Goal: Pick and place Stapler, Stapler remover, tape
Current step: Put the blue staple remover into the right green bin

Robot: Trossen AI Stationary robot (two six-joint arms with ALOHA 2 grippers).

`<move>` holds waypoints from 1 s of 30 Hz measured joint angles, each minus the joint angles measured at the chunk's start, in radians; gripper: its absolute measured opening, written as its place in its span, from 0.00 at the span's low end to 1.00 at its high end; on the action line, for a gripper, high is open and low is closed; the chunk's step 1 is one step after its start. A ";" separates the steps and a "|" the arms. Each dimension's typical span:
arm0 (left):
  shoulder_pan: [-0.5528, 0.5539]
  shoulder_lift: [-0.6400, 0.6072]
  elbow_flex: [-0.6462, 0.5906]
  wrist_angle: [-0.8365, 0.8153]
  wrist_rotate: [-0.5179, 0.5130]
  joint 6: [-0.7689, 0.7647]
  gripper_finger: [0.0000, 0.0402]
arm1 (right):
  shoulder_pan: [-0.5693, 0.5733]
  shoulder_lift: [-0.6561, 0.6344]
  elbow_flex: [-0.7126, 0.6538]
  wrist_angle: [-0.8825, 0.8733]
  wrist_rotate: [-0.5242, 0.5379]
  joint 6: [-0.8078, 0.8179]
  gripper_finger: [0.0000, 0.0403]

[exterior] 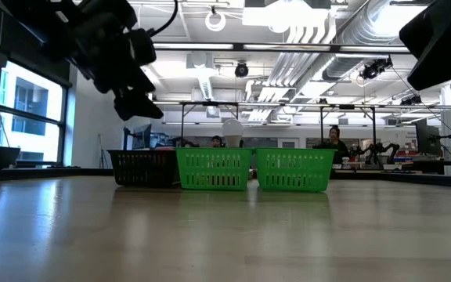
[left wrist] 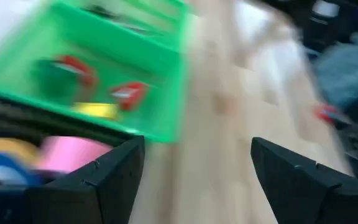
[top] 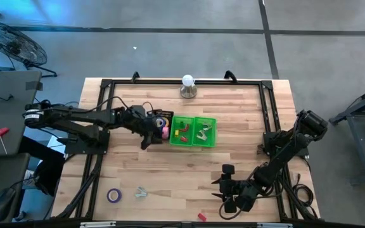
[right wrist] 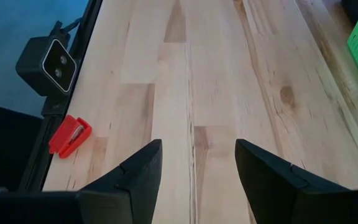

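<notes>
Wood-plank table [top: 189,171] bare in front; left gripper [left wrist: 194,165] spread, empty, right gripper [right wrist: 197,155] spread; office behind.

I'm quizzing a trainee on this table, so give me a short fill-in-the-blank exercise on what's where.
1. The pink tape roll lies in the ____ basket.
2. The purple tape roll lies on the ____.
3. The left end effector has its fingers ____.
4. The two baskets right of the black basket are ____.

Missing words: black; table; open; green
</notes>
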 joint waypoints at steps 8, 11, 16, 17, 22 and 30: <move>-0.233 -0.001 0.000 -0.082 0.101 -0.035 0.72 | 0.000 0.000 0.000 0.000 0.000 -0.020 0.48; -0.355 -0.001 0.000 -0.173 0.074 -0.090 0.72 | 0.000 0.000 0.000 0.000 0.001 -0.026 0.48; -0.537 -0.001 0.000 -0.248 -0.142 -0.236 0.72 | 0.000 0.000 0.000 0.004 0.069 -0.081 0.48; -0.565 -0.001 0.000 -0.251 -0.169 -0.256 0.72 | -0.003 0.000 0.000 0.009 0.091 -0.094 0.48; -0.704 0.007 0.040 -0.286 -0.267 -0.341 0.72 | -0.042 0.000 0.000 0.080 0.090 -0.203 0.48; -0.873 0.173 0.291 -0.523 -0.500 -0.353 0.72 | -0.110 0.000 0.000 0.112 -0.050 -0.241 0.48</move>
